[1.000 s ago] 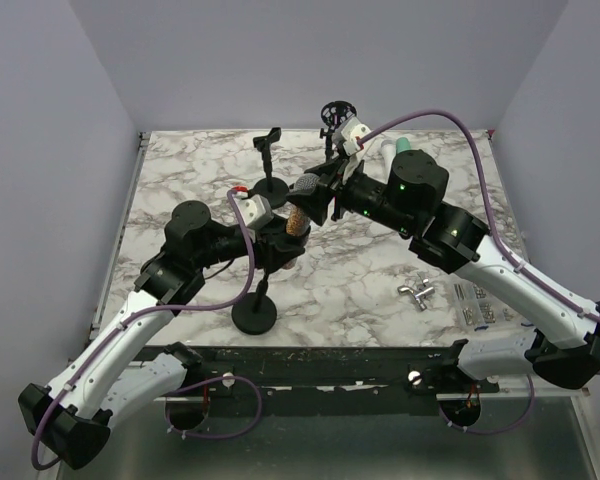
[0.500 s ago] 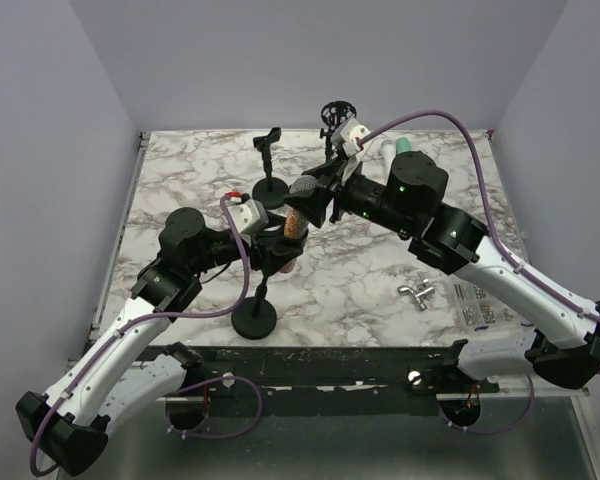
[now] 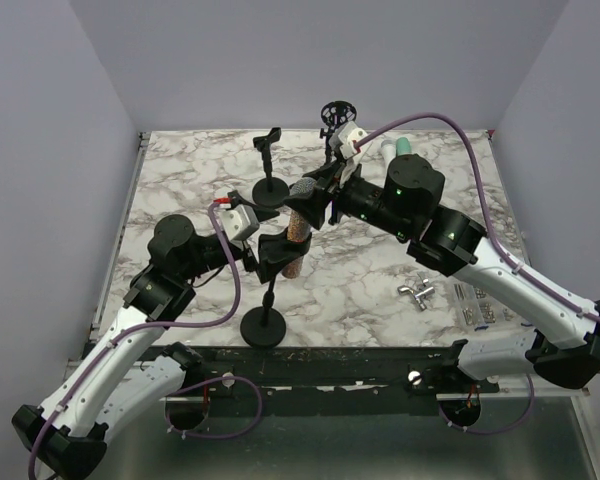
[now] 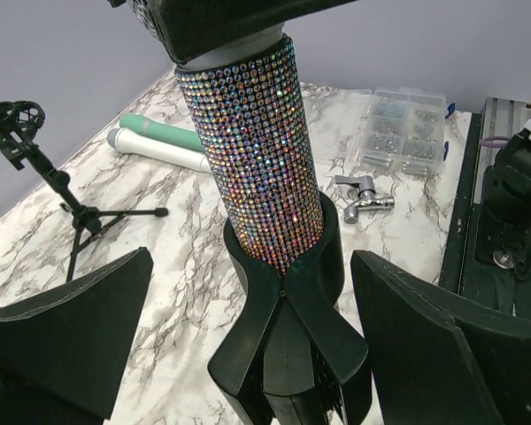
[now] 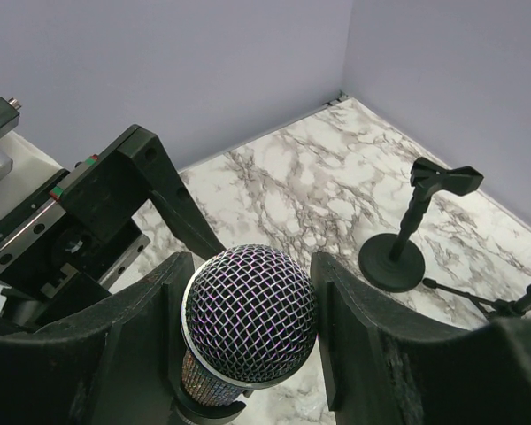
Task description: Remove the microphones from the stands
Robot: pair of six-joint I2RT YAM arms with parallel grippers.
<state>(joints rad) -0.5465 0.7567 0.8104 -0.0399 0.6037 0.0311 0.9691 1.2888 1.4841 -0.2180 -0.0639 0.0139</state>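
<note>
**A:** Rhinestone all down the microphone (image 4: 252, 159). So where is it sitting?

**B:** In the clip (image 4: 283, 301) of the stand (image 3: 269, 300), centre of the left wrist view. It is nearly upright, with its low end seated in the clip (not free yet, as far as I can judge).

**A:** Who has hold of it?

**B:** That's the right gripper (image 5: 248, 310), with its fingers clamped either side of the mesh head. It grips high up, probably so the pull runs along the body and straight out of the clip.

**A:** And the left gripper (image 4: 250, 266)?

**B:** Its fingers are spread wide and flank the clip, touching neither it nor the microphone. My guess is that it waits low to steady the stand.

**A:** Why would the stand need steadying?

**B:** Nothing pins the round base (image 3: 263, 327) at the lower centre of the top view. If the clip bites, the whole stand could lift with the microphone.

**A:** Is anything in the way?

**B:** There is a second stand (image 3: 270, 165) in the upper middle, well apart.
</note>
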